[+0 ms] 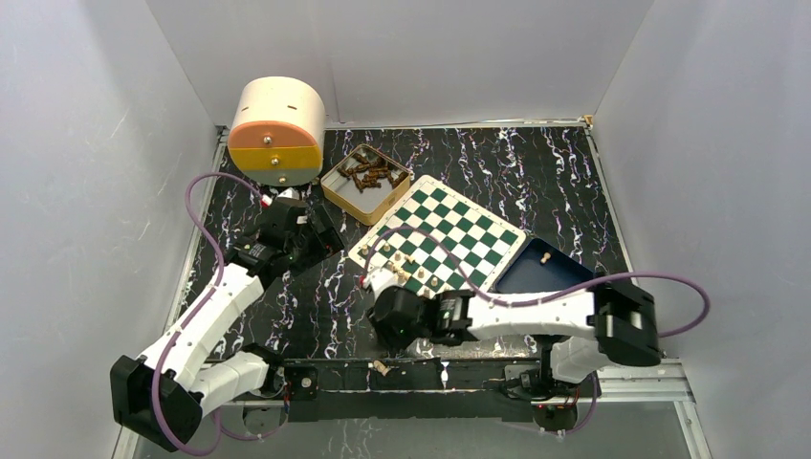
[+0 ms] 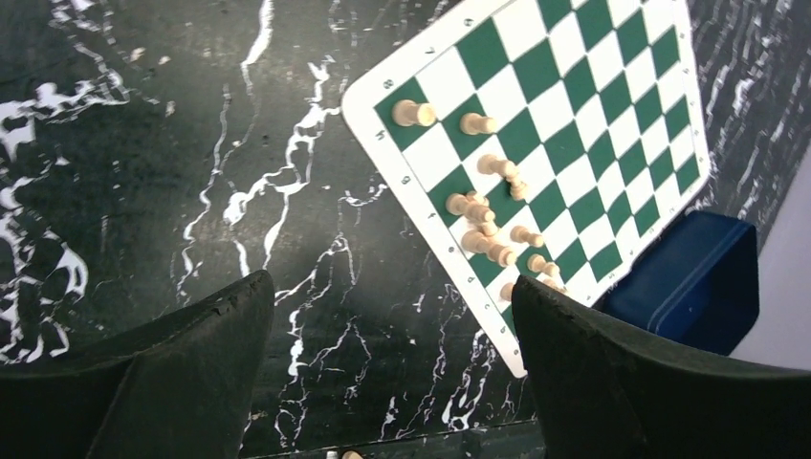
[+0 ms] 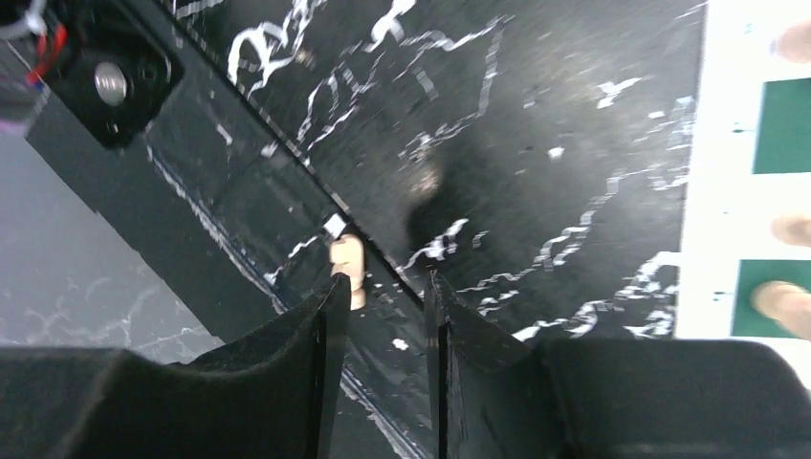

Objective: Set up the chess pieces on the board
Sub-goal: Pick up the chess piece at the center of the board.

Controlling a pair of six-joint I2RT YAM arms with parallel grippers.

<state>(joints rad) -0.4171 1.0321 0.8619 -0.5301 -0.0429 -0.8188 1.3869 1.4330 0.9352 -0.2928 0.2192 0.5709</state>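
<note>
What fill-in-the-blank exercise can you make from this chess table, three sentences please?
The board has white and dark ___ squares. The tray beside the board is dark ___. The left tool is wide ___.
Missing words: green, blue, open.

The desk (image 1: 564, 182) is black with white marble veins, walled in by pale panels. The checked board (image 1: 440, 234) lies flat near its middle, turned corner-on. A dark blue tray (image 1: 564, 277) sits at the board's right edge, touching it. A tan tin (image 1: 349, 206) stands just beside the board's far-left side, and a cream drum (image 1: 277, 115) with an orange face fills the far-left corner. One pale piece (image 1: 383, 366) lies on the black bar at the near edge.
</note>
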